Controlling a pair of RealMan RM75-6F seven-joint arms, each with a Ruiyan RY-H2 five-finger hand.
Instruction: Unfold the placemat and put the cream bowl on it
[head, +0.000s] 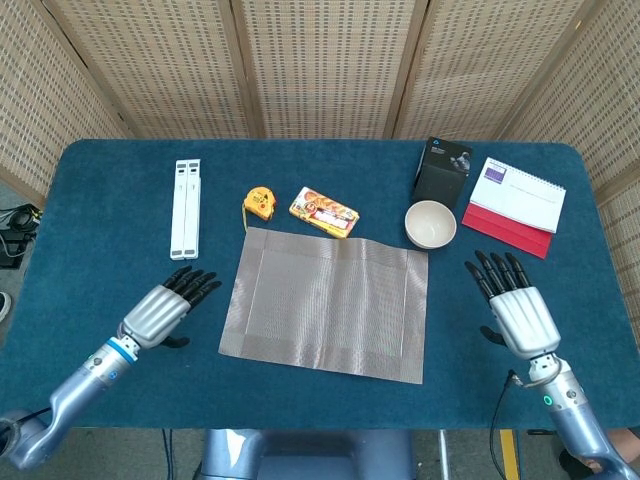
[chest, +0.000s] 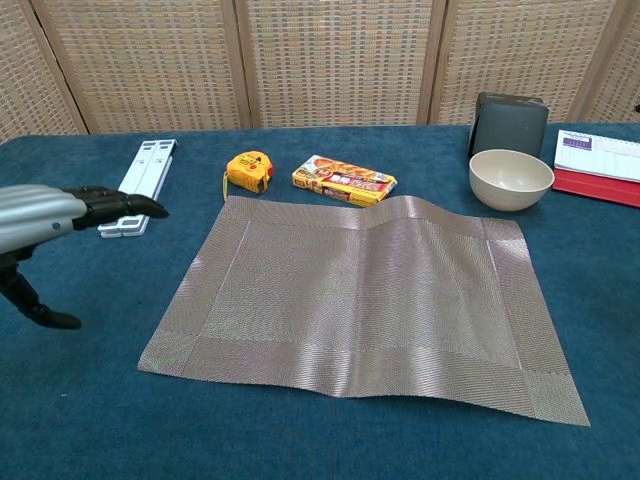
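Hands (head: 165, 313) empty; placemat (head: 325, 302) lengthwise left-right.

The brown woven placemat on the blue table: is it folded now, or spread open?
Spread open. The brown woven placemat lies as one single layer with its border visible on all four sides; only a slight ridge remains across its middle, from far edge to near edge.
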